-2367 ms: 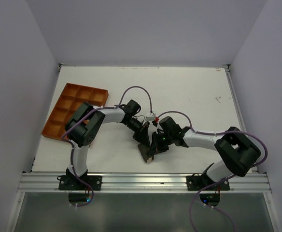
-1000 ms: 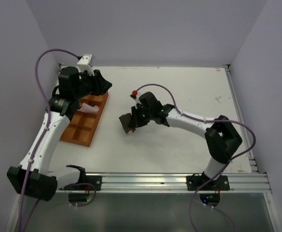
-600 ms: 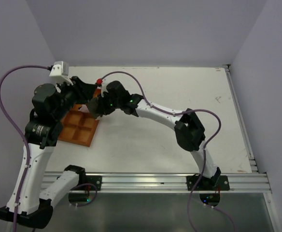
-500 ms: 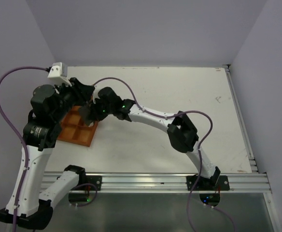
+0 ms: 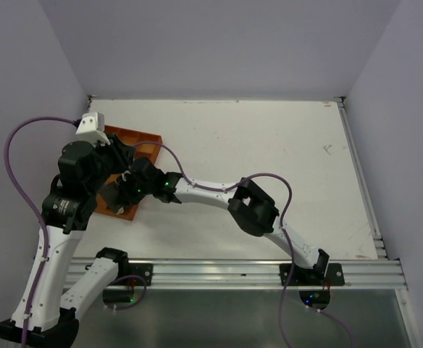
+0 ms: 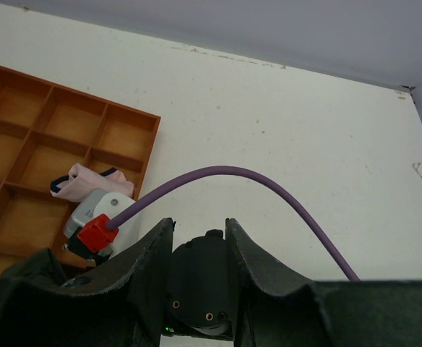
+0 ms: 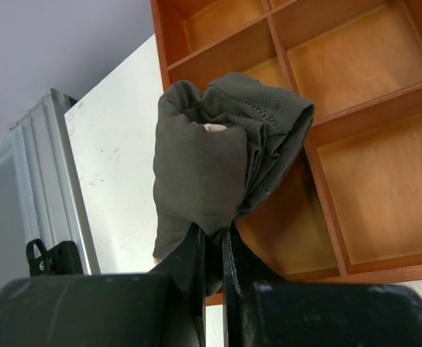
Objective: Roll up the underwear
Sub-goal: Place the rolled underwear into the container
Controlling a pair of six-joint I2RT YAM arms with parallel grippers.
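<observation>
While the right claw (image 7: 212,237) pinches the bunched underwear (image 7: 214,144) above the orange tray (image 7: 384,188), left claw (image 6: 199,228) parted, empty.

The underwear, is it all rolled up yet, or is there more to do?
Mostly done, it seems. The underwear is already bunched into a tight bundle. Right now the right end effector holds it pinched above the orange tray. Left to do, probably: lower it into a compartment and let go. A pink cloth lies in one compartment.
</observation>
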